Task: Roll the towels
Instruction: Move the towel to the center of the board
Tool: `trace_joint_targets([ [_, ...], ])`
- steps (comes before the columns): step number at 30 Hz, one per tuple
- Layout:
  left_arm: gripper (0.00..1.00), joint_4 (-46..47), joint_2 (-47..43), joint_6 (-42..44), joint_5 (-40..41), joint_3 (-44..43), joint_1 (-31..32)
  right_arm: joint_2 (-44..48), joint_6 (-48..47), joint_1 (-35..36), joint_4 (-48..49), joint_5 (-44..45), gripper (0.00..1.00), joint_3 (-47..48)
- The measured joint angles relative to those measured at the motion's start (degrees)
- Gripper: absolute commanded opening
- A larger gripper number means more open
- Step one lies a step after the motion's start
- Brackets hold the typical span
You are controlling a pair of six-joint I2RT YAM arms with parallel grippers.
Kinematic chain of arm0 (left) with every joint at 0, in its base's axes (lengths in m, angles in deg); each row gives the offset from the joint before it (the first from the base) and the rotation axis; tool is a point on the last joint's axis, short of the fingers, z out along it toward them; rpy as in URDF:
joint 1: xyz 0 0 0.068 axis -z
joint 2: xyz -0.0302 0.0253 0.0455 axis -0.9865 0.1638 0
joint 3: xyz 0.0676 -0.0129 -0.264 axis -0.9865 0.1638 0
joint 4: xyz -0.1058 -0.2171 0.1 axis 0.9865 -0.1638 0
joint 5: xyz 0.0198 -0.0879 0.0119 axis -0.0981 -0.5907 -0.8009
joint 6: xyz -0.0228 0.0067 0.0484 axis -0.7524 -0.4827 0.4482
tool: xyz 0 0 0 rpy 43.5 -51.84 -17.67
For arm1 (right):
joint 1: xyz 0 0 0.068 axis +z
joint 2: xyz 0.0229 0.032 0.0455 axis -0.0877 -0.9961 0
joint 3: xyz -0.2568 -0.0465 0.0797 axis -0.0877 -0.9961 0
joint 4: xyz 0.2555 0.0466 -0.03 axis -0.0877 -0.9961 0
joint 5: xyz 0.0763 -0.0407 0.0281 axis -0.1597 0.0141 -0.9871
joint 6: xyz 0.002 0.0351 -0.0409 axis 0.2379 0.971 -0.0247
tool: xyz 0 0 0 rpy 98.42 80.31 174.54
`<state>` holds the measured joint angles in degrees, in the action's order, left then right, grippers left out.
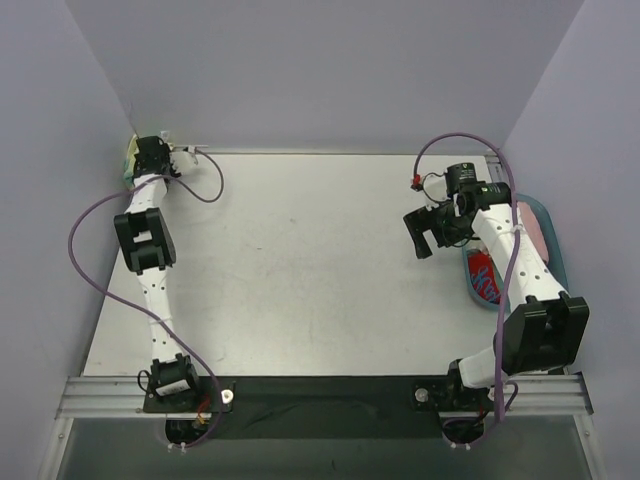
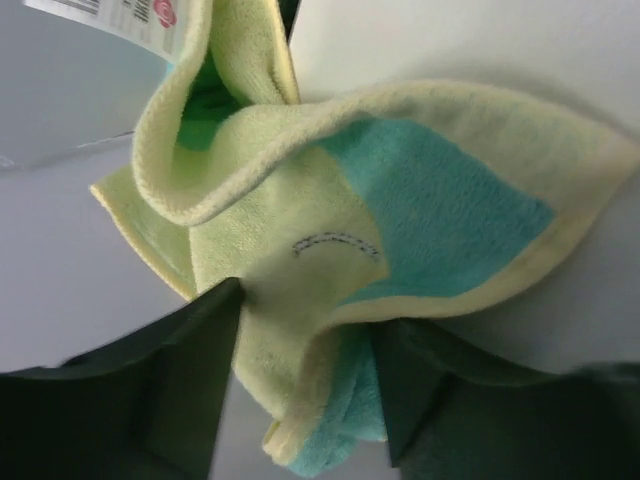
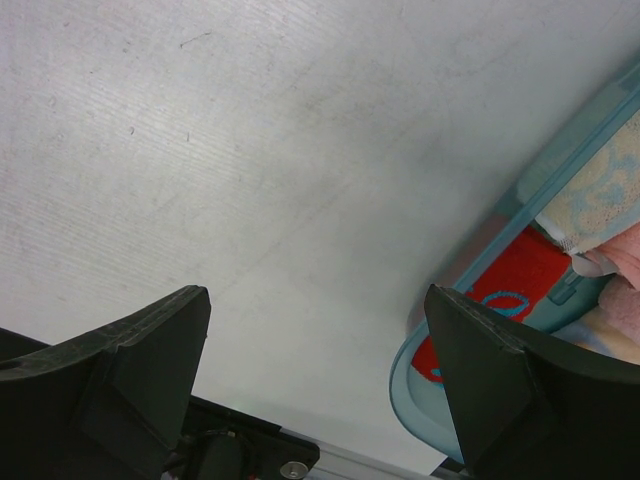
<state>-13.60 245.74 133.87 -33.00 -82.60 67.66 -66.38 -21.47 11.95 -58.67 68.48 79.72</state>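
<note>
Broadly, a matte white table (image 1: 300,270) with faint scuffs fills the scene. At its right edge sits a smooth, light blue plastic tray (image 3: 412,385) with a rounded rim. It holds the red towel (image 3: 515,275), plush with blue loops on it, beside a pale cloth (image 3: 600,190) with a teal pattern and a fluffy pink cloth (image 3: 615,270). The right claw (image 3: 315,295) hangs over bare table just left of the tray, jaws wide apart and holding nothing. In the far left corner, the pale yellow towel (image 2: 300,230) is crumpled and fleecy, with teal patches. Its folds lie between the half-spread jaws of the left claw (image 2: 305,315), though I cannot tell whether they pinch it. A white label (image 2: 120,15) above has a red mark and print too small to read. A small dashed arc of stitching (image 2: 335,243) marks the towel.
</note>
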Motion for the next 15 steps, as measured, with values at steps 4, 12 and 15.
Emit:
trace_joint_targets([
  [4,0.12,-0.17,1.27,0.5,-0.46,-0.2,-0.17,-0.28,0.02,0.0,0.15,0.07,0.8,0.04],
  [12,0.0,-11.37,-19.17,-8.94,-11.47,22.38,2.89,0.37,1.7,0.0,-0.13,-0.15,1.0,1.18],
  [15,0.0,-17.44,-32.33,-12.94,-17.09,33.46,7.26,1.22,2.05,-0.09,-0.96,-1.05,1.0,2.78],
])
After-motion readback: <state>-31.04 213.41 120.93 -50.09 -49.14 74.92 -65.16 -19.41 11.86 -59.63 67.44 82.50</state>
